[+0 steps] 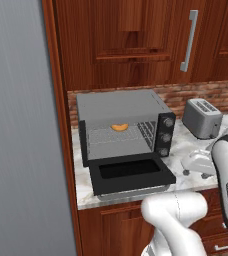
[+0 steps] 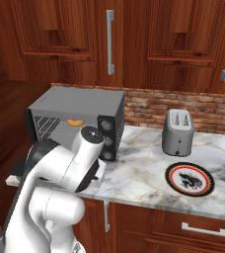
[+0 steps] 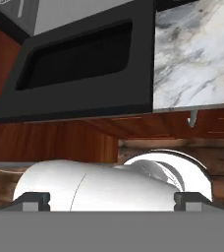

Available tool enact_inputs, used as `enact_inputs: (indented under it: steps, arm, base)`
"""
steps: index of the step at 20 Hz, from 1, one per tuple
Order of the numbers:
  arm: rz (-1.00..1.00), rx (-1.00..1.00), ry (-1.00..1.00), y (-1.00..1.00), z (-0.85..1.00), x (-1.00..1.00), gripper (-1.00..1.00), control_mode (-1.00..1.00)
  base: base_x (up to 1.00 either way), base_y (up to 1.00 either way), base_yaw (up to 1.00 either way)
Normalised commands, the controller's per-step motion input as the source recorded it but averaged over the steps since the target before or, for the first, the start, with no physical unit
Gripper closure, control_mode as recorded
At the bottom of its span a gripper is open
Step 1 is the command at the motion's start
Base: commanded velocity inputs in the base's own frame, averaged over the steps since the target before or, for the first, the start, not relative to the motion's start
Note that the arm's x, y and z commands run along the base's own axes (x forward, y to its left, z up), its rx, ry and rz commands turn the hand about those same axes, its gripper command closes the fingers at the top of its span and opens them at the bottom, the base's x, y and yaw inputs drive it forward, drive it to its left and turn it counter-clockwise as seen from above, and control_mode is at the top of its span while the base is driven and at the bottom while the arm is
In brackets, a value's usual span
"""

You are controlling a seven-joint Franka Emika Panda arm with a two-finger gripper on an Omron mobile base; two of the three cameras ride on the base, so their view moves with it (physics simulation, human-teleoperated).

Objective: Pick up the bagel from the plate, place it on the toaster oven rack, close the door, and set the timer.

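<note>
**Op A:** The bagel sits on the toaster oven rack and the plate lies bare on the tabletop. I reckon closing the door comes next.

**Op B:** Agreed. It hangs flat over the tabletop edge. I'd bring the pincer up under its front lip near the middle and push in an arc, so it doesn't twist.

**Op A:** I've got the arm folded low beside the oven, hand above the door's level. The pincer's spread wide, holding nothing.

Orange-brown bagel lies on the wire rack; door folded down open; plate bare.
</note>
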Motion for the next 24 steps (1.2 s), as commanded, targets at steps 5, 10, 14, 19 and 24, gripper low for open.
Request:
enact_inputs:
  steps: [5,10,14,19,24]
  arm:
    - [-0.08,0.14,-0.02,0.00,-0.34,0.14,-1.00,-1.00]
    - [-0.07,0.14,0.01,0.00,-0.36,0.41,-1.00,-1.00]
    - [-0.07,0.12,0.00,0.05,-0.35,0.46,-1.00,-1.00]
    - [-0.07,0.07,0.01,0.09,-0.33,0.33,-1.00,-1.00]
    - [-0.04,0.02,0.10,0.14,-0.35,0.26,-1.00,-1.00]
  base:
    - [0.00,0.00,0.00]
    - [0.00,0.00,0.00]
    - [0.00,0.00,0.00]
    - [0.00,0.00,0.00]
    - [0.00,0.00,0.00]
